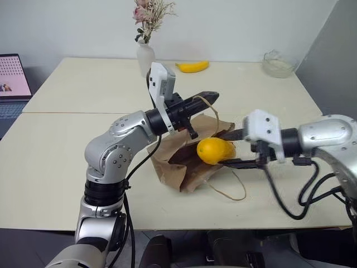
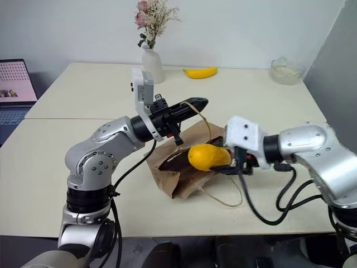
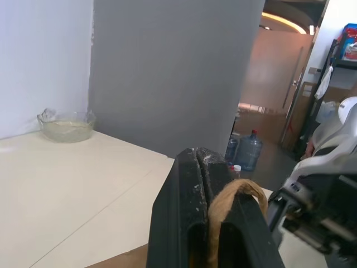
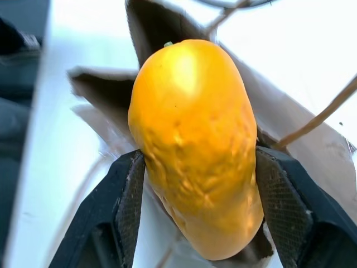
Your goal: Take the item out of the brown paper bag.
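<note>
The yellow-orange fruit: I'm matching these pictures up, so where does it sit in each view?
Left eye view: yellow-orange fruit right of centre, over the brown paper bag.
Right eye view: just right of centre, at the bag's mouth.
Left wrist view: not in it.
Right wrist view: centre, between the right gripper jaws.
Shared landmark: the bag's cord handle.

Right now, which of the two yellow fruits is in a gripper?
The oval yellow-orange fruit, clamped by the right gripper above the brown paper bag. The banana lies untouched at the table's far edge.

Bright even light, soft shadows, some blur
</note>
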Robot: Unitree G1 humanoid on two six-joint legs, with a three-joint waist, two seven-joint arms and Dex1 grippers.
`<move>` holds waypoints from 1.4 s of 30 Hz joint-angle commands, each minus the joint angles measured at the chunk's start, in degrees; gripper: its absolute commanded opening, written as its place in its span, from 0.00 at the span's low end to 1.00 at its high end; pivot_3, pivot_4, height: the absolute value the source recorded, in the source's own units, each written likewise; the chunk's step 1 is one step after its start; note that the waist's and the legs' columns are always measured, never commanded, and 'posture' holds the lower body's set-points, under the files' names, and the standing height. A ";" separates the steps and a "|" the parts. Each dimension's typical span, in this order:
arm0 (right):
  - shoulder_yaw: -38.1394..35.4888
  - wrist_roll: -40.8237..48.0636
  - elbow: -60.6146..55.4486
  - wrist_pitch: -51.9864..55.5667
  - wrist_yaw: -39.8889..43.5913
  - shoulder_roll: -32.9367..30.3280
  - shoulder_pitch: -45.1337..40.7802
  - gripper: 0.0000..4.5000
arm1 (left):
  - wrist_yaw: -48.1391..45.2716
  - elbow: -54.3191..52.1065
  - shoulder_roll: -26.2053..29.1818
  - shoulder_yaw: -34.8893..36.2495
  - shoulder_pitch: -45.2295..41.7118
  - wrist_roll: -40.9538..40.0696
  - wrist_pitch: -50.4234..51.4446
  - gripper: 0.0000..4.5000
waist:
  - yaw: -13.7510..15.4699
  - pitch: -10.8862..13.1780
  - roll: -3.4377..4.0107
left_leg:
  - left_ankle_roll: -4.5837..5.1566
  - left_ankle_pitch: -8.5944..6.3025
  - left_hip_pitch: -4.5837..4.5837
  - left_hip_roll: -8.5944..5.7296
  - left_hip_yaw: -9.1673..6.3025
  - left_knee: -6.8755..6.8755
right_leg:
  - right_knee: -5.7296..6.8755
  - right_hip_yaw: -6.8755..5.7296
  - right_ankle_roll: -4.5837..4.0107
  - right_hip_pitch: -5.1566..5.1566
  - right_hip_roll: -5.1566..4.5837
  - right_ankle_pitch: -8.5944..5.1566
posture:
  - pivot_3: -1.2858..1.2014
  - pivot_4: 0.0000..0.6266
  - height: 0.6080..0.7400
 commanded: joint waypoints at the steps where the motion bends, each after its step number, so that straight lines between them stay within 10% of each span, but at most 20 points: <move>1: -10.32 6.25 2.08 5.03 -2.80 -0.32 -1.45 0.58 | 0.17 -0.87 0.64 0.55 0.34 1.27 -1.59 0.00 | -0.01 0.00 0.00 | 0.00 0.00 0.00 0.00 0.02 0.00 | 0.00 0.01 0.00 0.00 0.00 0.00 | 0.52 0.24 1.00; 6: -16.06 2.48 9.00 1.37 -5.01 -5.95 3.39 0.58 | 0.38 -1.13 1.54 1.13 1.32 2.46 -1.70 0.00 | 0.10 0.00 0.00 | 0.00 0.00 0.00 -0.02 0.03 -0.01 | -0.02 0.02 0.00 0.00 0.00 0.00 | 0.52 0.24 1.00; 19: 13.06 -36.48 40.67 -36.82 -16.35 -4.03 5.41 0.57 | 0.33 -0.63 2.98 2.30 1.30 4.23 -2.86 0.00 | -0.12 0.10 0.16 | -0.01 0.01 0.13 0.00 0.18 -0.05 | 0.04 0.20 0.05 -0.01 0.04 0.03 | 0.52 0.24 1.00; 24: 8.94 -34.29 38.02 -36.20 -12.27 -5.55 7.87 0.99 | 0.11 0.82 3.57 2.93 1.02 5.27 -3.73 0.00 | -0.03 0.11 0.19 | -0.02 0.01 0.05 -0.02 0.19 -0.02 | -0.02 0.20 0.06 -0.02 0.00 0.03 | 0.52 0.24 1.00; 29: -2.19 -25.53 28.27 -28.30 -7.12 -9.05 13.16 0.99 | -0.50 7.31 4.78 3.33 -1.25 9.11 -7.17 0.00 | 0.11 0.12 0.19 | -0.02 0.01 0.06 -0.03 0.14 -0.01 | 0.00 0.15 0.06 0.01 0.00 0.03 | 0.52 0.24 1.00; 36: -15.56 2.54 4.27 -3.81 -11.00 2.81 14.65 0.99 | -5.99 18.51 10.33 1.36 -5.05 15.95 -12.33 0.00 | -0.35 0.11 0.19 | -0.02 0.01 0.34 0.06 0.09 -0.04 | 0.10 0.12 0.06 0.17 0.07 0.03 | 0.52 0.24 1.00; 42: -13.84 7.95 1.84 0.43 -16.99 7.75 10.41 1.00 | -11.64 19.89 16.01 0.04 -4.40 18.65 -11.69 0.34 | -0.09 0.12 0.19 | -0.02 0.02 0.34 -0.04 0.17 0.01 | 0.14 0.15 0.06 0.17 -0.01 0.03 | 0.52 0.24 1.00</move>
